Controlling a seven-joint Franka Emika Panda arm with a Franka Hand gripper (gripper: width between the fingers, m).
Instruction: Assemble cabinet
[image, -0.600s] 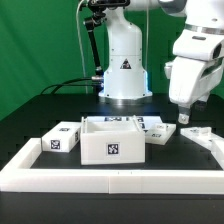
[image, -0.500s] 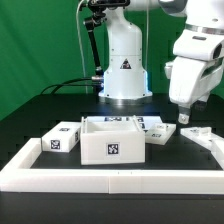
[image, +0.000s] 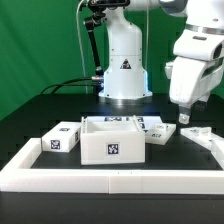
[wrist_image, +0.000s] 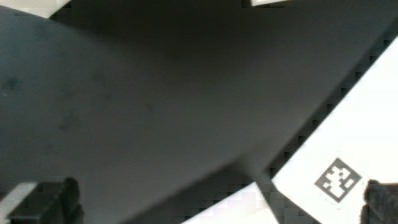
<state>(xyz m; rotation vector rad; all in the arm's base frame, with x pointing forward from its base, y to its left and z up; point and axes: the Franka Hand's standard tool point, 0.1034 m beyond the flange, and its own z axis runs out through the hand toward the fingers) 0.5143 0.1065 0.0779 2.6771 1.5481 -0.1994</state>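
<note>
- Exterior view: cabinet shell (image: 112, 140) sits centre frame on the tabletop (image: 40, 108). A tagged panel (image: 197, 133) lies at the exterior view's right, just below the hovering pincer (image: 184, 117).
- Wrist view: pincer (wrist_image: 217, 203) wide open and empty. Panel (wrist_image: 347, 150) lies beside one finger (wrist_image: 384, 196), not between the two.
- Judgement: centre over the panel's edge before descending.

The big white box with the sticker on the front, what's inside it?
The big white box is open on top, and only its white inner walls show. Nothing sticks up above the rim. Its front wall hides the bottom, so I can't tell what lies there.
</note>
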